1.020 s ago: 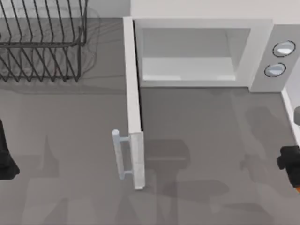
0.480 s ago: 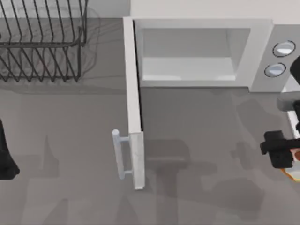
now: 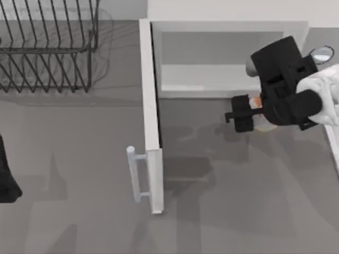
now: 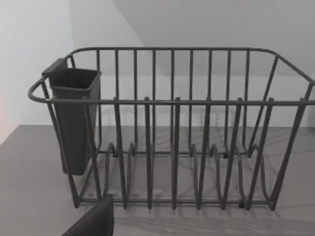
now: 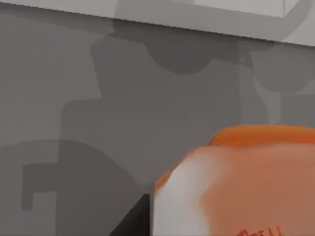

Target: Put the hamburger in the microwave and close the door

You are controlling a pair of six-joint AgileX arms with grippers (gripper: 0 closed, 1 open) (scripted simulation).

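The microwave (image 3: 212,26) stands at the back of the table, its pale cavity facing the front. Its door (image 3: 150,95) is swung wide open toward the front, with the bar handle (image 3: 136,173) on the left side. My right gripper (image 3: 244,114) hovers just in front of the cavity's right half, shut on the hamburger (image 3: 256,102), which peeks out orange and tan beside the black fingers. In the right wrist view the hamburger (image 5: 241,182) looms large above the grey table. My left arm (image 3: 6,177) is parked at the left edge.
A black wire rack (image 3: 47,47) stands at the back left; the left wrist view shows the rack (image 4: 172,137) with a dark cup (image 4: 74,118) hung on one end. Two round knobs (image 3: 320,54) sit on the microwave's right panel.
My right arm has swung in from the right edge toward the back and left, carrying the hamburger up to the front of the microwave opening. The left arm and door have not moved.
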